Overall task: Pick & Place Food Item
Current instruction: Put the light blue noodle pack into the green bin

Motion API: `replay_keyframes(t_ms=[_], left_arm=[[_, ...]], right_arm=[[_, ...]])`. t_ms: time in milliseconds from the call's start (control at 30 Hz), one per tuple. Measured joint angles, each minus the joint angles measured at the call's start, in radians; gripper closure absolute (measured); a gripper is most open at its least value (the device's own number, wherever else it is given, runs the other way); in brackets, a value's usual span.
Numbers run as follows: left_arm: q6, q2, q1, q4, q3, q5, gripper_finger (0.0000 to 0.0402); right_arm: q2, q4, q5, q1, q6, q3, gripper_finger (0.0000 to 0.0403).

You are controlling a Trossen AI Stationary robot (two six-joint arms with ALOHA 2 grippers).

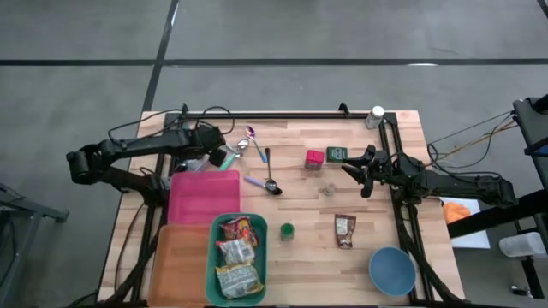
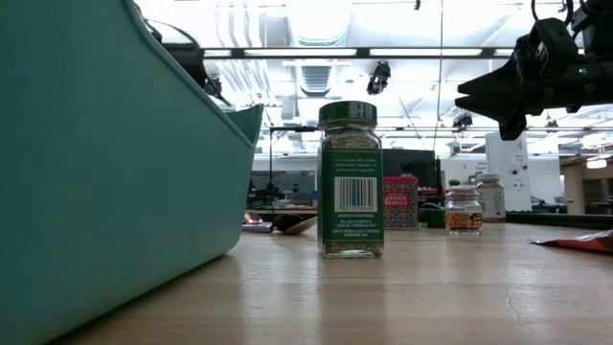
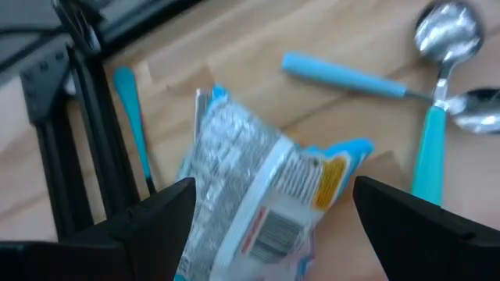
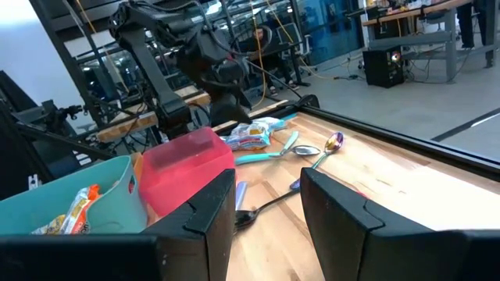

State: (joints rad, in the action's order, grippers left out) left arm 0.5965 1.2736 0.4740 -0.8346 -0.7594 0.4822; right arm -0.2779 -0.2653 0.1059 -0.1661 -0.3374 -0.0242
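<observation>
Left wrist view: snack packet (image 3: 258,195) lies flat, long axis diagonal.

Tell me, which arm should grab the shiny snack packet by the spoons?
The left arm, probably. Its tool hangs open right over the silver snack packet beside the blue-handled spoons. The right tool waits far across the table, pointing level.

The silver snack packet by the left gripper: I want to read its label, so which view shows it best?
The left wrist view: the silver snack packet fills the picture between the open left gripper. The right wrist view shows it far off, the high view mostly hides it under the arm, and the low view does not show it.
</observation>
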Motion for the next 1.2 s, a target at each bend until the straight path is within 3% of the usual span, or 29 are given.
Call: replay_keyframes(t_ms=[233, 667, 933, 1100, 1200], left_arm=[[0.026, 0.000, 0.000, -0.004, 0.057, -0.087, 0.0052], [-0.151, 0.000, -0.009, 0.193, 0.060, -0.090, 0.0052], [-0.136, 0.003, -0.051, 0.205, 0.060, -0.008, 0.0052], [-0.105, 0.064, -0.123, 0.201, 0.053, 0.087, 0.0052], [-0.065, 0.112, -0.129, 0.180, 0.036, 0.095, 0.0052]], right_arm=[[0.000, 0.000, 0.000, 0.000, 0.000, 0.000, 0.0261], [0.000, 0.000, 0.000, 0.000, 0.000, 0.000, 0.0261], [0.000, 0.000, 0.000, 0.000, 0.000, 0.000, 0.0261], [0.000, 0.000, 0.000, 0.000, 0.000, 0.000, 0.0261], [0.000, 0.000, 0.000, 0.000, 0.000, 0.000, 0.0261]])
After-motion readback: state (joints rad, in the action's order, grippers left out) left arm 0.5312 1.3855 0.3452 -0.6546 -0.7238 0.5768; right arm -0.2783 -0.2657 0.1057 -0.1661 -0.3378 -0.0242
